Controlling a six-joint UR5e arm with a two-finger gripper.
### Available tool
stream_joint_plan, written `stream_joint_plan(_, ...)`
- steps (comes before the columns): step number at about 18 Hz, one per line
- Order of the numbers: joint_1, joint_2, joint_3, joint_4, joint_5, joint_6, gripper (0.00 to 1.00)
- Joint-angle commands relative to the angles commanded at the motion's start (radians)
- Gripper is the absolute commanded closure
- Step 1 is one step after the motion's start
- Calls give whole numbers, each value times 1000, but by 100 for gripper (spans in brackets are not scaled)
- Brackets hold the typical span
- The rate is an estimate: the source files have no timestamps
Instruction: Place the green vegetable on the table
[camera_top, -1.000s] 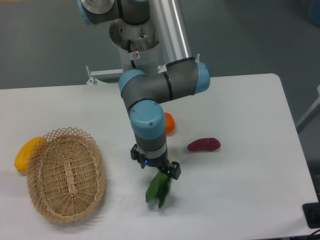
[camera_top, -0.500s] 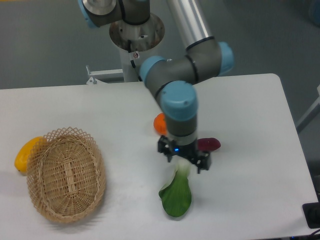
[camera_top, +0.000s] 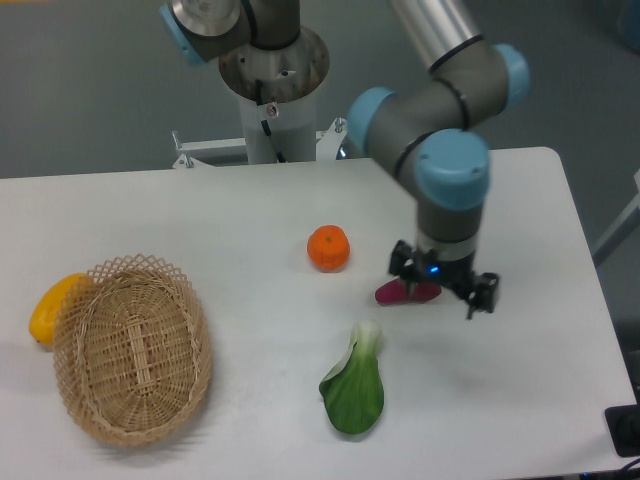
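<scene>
The green vegetable (camera_top: 354, 385) lies flat on the white table (camera_top: 200, 215), near the front edge; its pale stem end points up toward the orange and its dark leaf toward the front. My gripper (camera_top: 443, 288) hangs to the right of and beyond it, clear of it, over the table. Its jaws look open and hold nothing.
An orange (camera_top: 328, 248) sits mid-table. A purple oblong vegetable (camera_top: 402, 293) lies just left of and partly behind the gripper. A woven wicker basket (camera_top: 130, 350) stands at the front left, with a yellow fruit (camera_top: 50, 305) against its left side. The arm's base (camera_top: 272, 80) is at the back.
The gripper has let go of the green vegetable, which now lies on the table. The arm has swung right, away from it, and the orange is uncovered.
</scene>
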Motion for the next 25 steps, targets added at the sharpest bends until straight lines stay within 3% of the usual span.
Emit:
stream_joint_plan(9,118,-3,11,-2,-41,187,0)
stream_joint_plan(25,123,-5,5,0,-41,209,0)
